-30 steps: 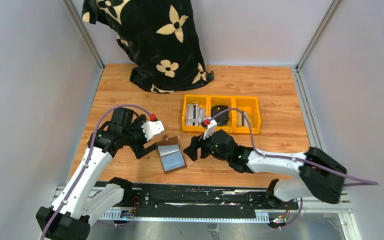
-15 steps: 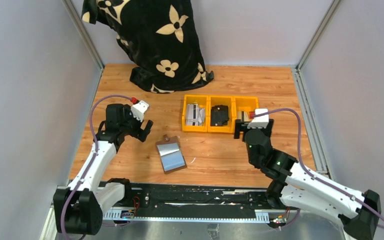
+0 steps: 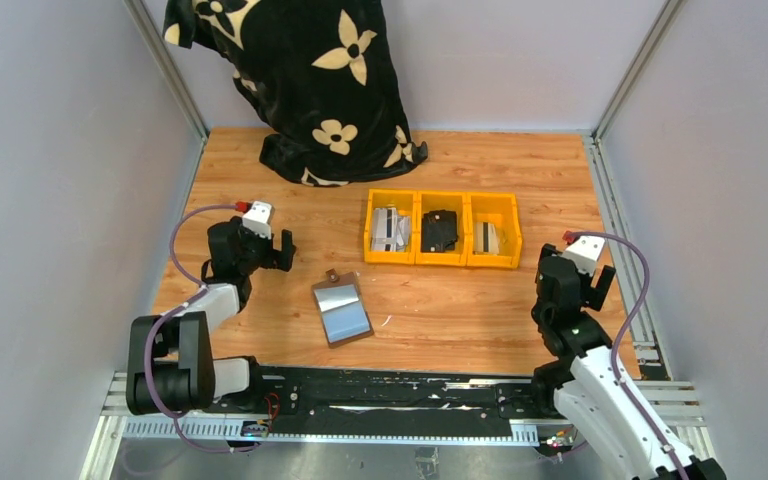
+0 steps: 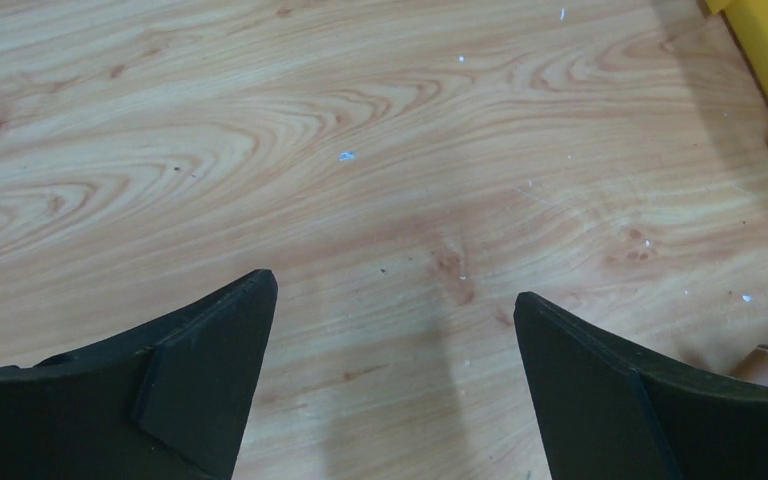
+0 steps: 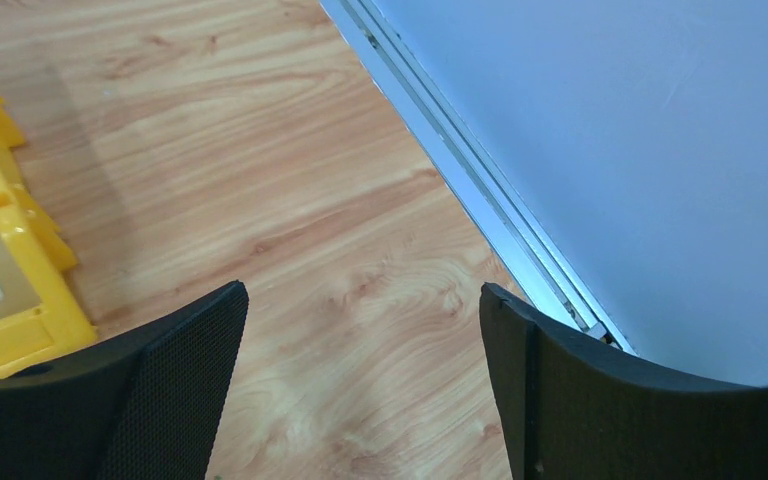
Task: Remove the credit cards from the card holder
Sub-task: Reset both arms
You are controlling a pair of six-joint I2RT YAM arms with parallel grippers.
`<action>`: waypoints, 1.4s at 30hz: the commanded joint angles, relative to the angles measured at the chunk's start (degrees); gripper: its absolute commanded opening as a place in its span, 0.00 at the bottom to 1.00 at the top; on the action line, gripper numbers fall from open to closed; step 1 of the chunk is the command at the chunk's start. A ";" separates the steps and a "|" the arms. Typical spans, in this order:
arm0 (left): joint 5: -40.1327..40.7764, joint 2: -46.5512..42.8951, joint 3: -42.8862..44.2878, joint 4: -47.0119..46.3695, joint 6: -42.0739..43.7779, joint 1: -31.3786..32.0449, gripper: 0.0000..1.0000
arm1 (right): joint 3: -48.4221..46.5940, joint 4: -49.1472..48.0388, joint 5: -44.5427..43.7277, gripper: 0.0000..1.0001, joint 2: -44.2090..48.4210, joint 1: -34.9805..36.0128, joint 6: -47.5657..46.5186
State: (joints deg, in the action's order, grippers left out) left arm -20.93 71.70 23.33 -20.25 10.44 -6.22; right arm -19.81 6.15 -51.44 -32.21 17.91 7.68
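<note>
Near the worktop's [image 3: 460, 310] near edge, left of centre, the card holder [image 3: 342, 311] lies open, sleeve up. We judge extraction nearly complete: pale credit cards [image 3: 390, 228] lie in the yellow bins [image 3: 443, 262]. Next, we verify the sleeve is empty. Both arms sit folded by the side edges, left gripper [image 4: 390, 290] and right gripper [image 5: 360, 290] spread, empty.

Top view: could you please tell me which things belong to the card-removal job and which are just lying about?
Job: card holder, lying open; credit cards, pale grey; yellow bins.
Lying about: black lumpy object in the middle bin, flowered cloth.
</note>
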 commanded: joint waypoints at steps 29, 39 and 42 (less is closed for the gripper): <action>5.13 7.89 -16.65 -52.14 -11.23 -0.47 1.00 | 13.89 -53.53 27.81 0.90 -25.80 -16.19 -2.21; 6.03 8.33 -15.82 -51.23 -11.09 0.14 1.00 | 10.90 -67.53 38.36 0.84 -44.48 -17.30 -7.40; 6.53 8.27 -15.47 -50.52 -10.92 0.45 1.00 | 10.16 -71.19 40.29 0.83 -48.46 -17.34 -9.86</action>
State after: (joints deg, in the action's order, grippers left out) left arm -15.94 80.14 6.44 -71.18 -1.26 -6.28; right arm -8.10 -56.73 -16.78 -76.62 1.37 1.58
